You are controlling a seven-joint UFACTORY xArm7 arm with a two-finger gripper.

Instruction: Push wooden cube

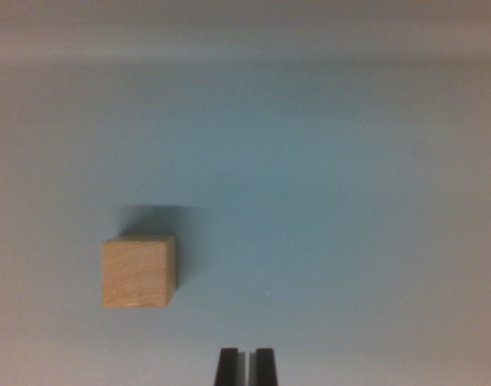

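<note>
The cube (138, 271) rested on the table (333, 201), up and toward the wrist view's left of the gripper (245, 366); cube and fingertips were near but apart, with bare surface between them. The gripper's 2 fingers stood nearly together, closed on nothing, only a thin gap between them; the cube had no long axis, its faces roughly square to the view. No containers were visible; contact would probably require a shift toward the wrist view's left first.
</note>
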